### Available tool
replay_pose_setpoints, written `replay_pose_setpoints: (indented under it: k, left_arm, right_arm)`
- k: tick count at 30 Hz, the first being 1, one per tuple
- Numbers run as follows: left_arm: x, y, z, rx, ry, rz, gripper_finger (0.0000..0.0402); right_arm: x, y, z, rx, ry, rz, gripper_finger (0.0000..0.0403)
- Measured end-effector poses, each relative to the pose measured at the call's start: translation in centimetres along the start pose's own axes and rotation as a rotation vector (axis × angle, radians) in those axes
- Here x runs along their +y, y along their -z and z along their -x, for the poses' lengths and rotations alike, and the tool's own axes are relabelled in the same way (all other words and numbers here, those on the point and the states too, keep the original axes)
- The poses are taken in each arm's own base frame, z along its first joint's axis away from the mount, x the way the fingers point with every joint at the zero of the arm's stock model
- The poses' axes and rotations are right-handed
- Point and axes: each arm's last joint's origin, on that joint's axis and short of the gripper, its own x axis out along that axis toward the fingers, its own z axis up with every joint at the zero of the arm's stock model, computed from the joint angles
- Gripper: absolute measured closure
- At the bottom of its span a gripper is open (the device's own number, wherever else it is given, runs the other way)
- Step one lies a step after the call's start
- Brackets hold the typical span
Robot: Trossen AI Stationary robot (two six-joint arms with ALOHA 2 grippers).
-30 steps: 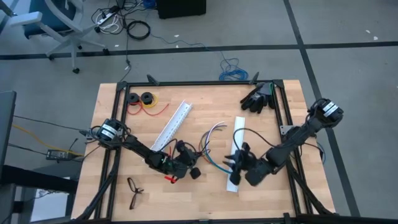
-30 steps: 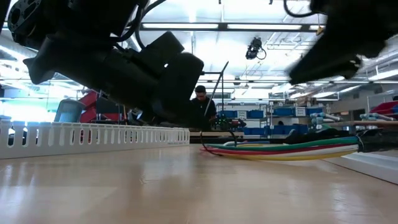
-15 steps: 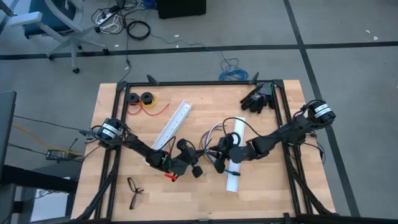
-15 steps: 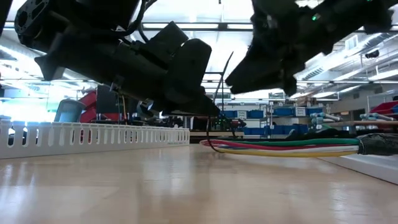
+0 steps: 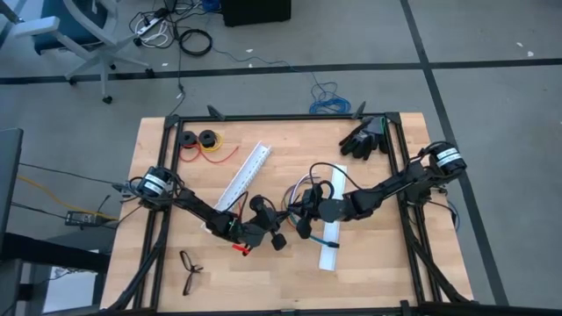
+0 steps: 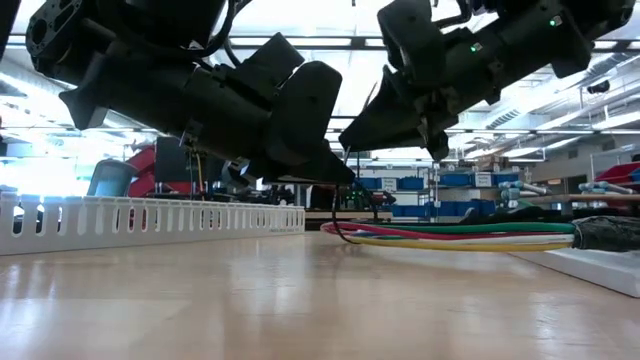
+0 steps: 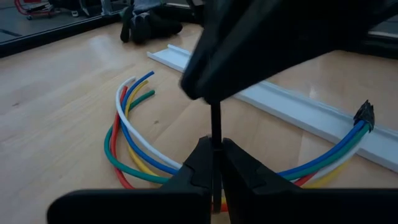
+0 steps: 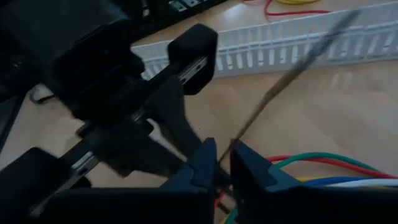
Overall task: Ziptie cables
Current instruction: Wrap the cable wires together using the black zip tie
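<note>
Both grippers, left gripper (image 7: 214, 163) and right gripper (image 8: 222, 160), clamp the upright ziptie (image 7: 215, 121) above the cables (image 7: 134, 140), beside a white rail (image 7: 298, 106).

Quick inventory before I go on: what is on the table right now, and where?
cables: one bundle, blue, yellow, white, green, red, table centre
ziptie: one, black, upright, clamped in both pincers
white rails: two, one slotted left of centre, one plain right of centre under the right arm
spools: two, black, with red and yellow wire, far left corner
gloves: dark, far right corner
glasses: one pair, near left corner
left pincer: shut on ziptie
right pincer: shut on ziptie
</note>
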Motion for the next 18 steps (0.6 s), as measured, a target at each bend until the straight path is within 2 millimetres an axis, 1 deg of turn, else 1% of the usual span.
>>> replay_pose_setpoints:
  k: [1,3,10,18]
  left_arm:
    - [0.00,-0.01,0.00,-0.001,0.000,0.001,0.0378]
    - [-0.01,-0.01,0.00,0.000,0.002,0.001,0.0378]
    - [0.02,-0.03,-0.02,-0.002,-0.002,0.001,0.0373]
    - [0.04,0.07,-0.01,0.006,-0.004,-0.008,0.0367]
  right_arm:
    - [-0.02,-0.03,-0.02,-0.001,0.000,0.002,0.0389]
    - [-0.05,-0.04,-0.03,-0.001,0.001,0.015,0.0398]
    - [-0.09,-0.11,-0.01,-0.025,0.036,0.061,0.0402]
    - [0.23,-0.50,0.10,-0.079,0.034,0.098,0.0403]
